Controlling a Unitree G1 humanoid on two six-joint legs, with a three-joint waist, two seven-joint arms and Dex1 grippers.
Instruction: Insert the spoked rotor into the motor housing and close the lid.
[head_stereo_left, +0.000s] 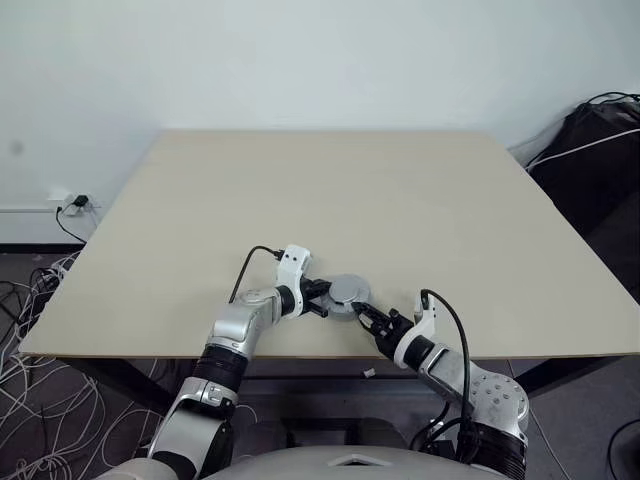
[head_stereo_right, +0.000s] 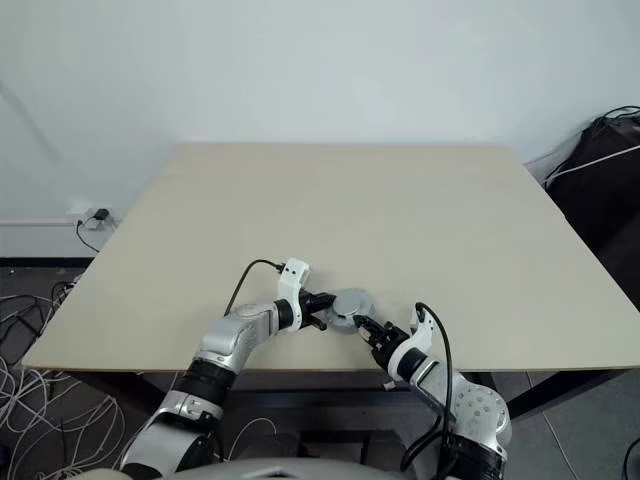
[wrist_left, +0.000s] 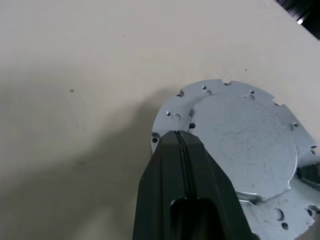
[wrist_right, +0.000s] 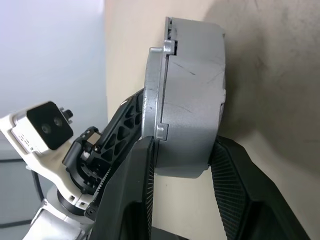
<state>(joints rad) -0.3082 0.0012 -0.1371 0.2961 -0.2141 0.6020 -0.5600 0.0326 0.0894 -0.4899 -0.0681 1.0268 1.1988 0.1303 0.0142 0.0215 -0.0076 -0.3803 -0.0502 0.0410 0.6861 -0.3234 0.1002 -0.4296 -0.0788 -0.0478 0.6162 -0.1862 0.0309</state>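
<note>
- Near the front edge of the table (head_stereo_left: 400, 200), the closed motor housing (head_stereo_left: 349, 291) is held up, lid (wrist_left: 240, 135) already on top
- Left gripper (wrist_left: 181, 145), fingers shut tight, presses on the lid rim
- Right gripper (wrist_right: 182, 167), jaws half open, clamps the housing's top and bottom; rotor presumably inside
- Uneven pressing could tip the lid or knock the housing out of the right gripper

I've got a light beige table (head_stereo_left: 330, 200) in front of me, plain matte top with square edges. One thing is held just above it: a round silver-grey motor assembly (head_stereo_left: 349, 294), near the table's front edge, directly between my two hands, touching the fingertips of each. Its flat metal lid (wrist_left: 245, 145) faces up, with small holes and notches round the rim. Below the lid, the drum wall (wrist_right: 192, 100) is held just above the tabletop.
</note>
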